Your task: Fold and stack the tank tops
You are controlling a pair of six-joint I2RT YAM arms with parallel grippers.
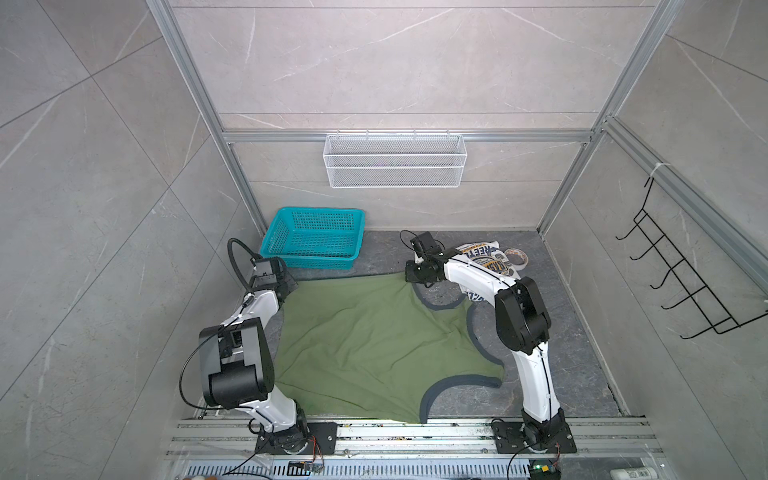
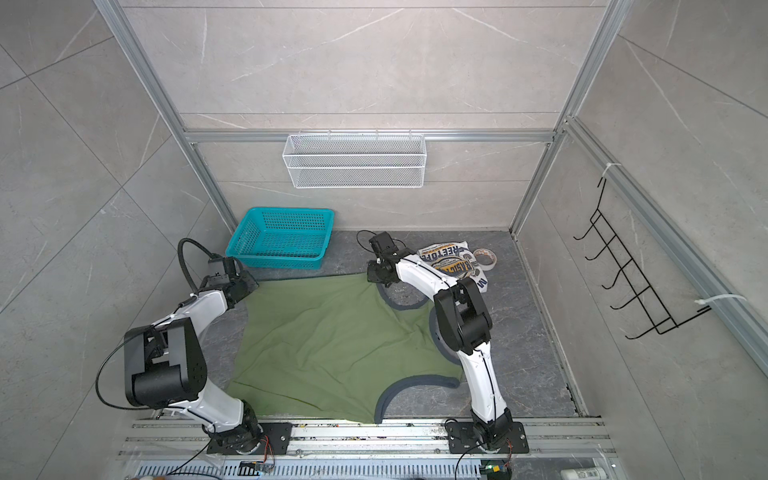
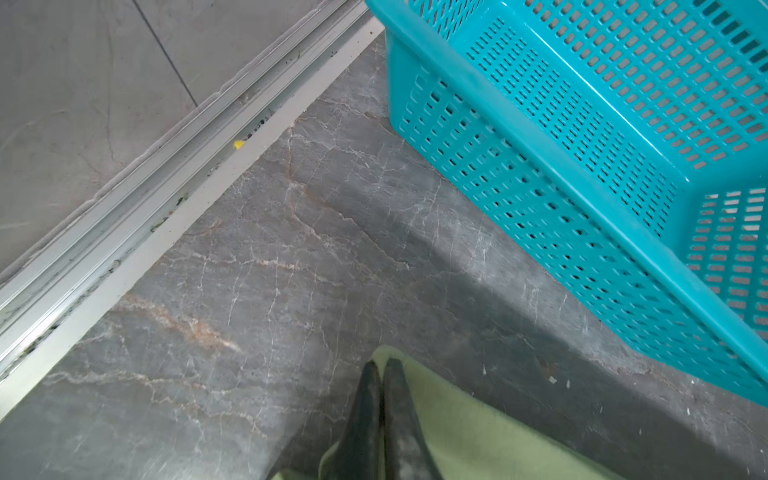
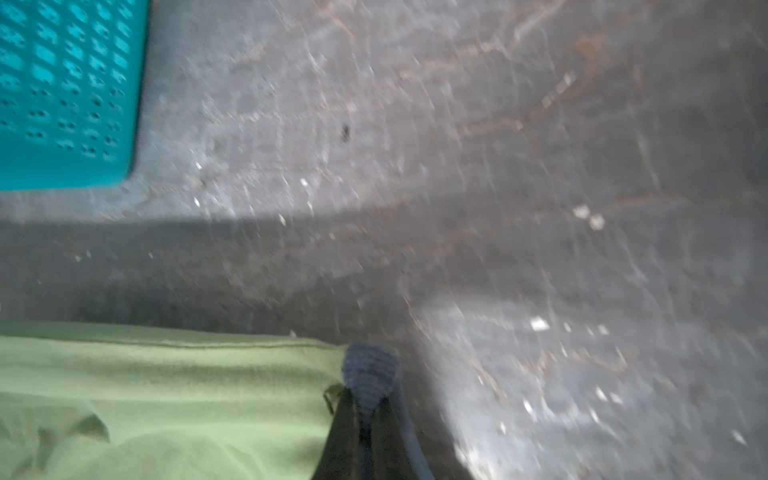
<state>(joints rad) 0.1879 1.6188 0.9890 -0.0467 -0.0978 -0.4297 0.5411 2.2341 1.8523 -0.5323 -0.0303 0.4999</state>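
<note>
Olive green tank top [image 1: 365,345]: in both top views we see it spread out and rumpled across the table [image 1: 582,365], neck and armholes toward the right. The wrist views catch only its edges.
Teal basket [image 1: 316,237]: far left, just beyond the hem and apart from it.
White tank top [image 1: 490,259]: bunched at the far right, partly hidden by the right arm. Only the top views show it.
Left gripper [image 3: 381,368]: its wrist view shows us fingers pressed together on the far hem corner.
Right gripper [image 4: 368,395]: in a blurred wrist view, fingers pinch the navy trim at the far underarm corner.
Tape roll [image 1: 516,257]: just beside the white tank top.
</note>
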